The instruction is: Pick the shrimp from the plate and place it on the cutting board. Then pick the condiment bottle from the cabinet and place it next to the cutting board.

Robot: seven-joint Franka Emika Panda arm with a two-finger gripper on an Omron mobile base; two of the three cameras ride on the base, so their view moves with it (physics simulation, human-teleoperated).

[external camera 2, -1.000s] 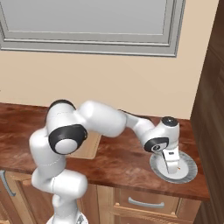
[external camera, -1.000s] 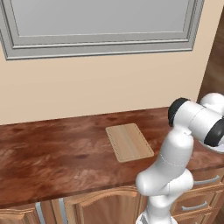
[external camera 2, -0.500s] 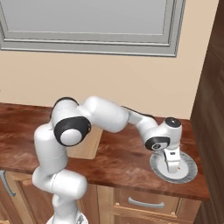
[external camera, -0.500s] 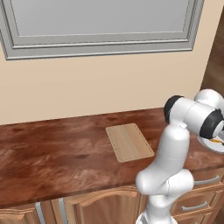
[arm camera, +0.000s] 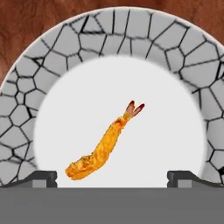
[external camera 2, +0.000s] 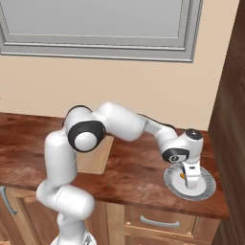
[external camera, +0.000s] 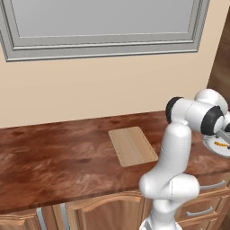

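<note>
At the right end of the dark reddish-brown wooden counter [external camera: 58,157], in the left base view, the round plate with a white centre and grey rim [external camera: 211,146] peeks out from behind the white arm, a sliver of the small curved orange shrimp [external camera: 220,144] on it. The flat rectangular light tan wooden cutting board [external camera: 132,146] lies well to the left, mid-counter.

In the right base view, the two-finger gripper [external camera 2: 191,183] points straight down over the plate [external camera 2: 172,182], near its middle.

In the hand view, the fingertips [arm camera: 41,176] stand spread wide with nothing between them. The shrimp [arm camera: 105,143] lies in the plate's [arm camera: 65,48] white centre, just ahead of the tips and nearer the left one, its long axis slanting from lower left to the tail at upper right. Judged from this, the wrist needs some turning to close across that axis.
</note>
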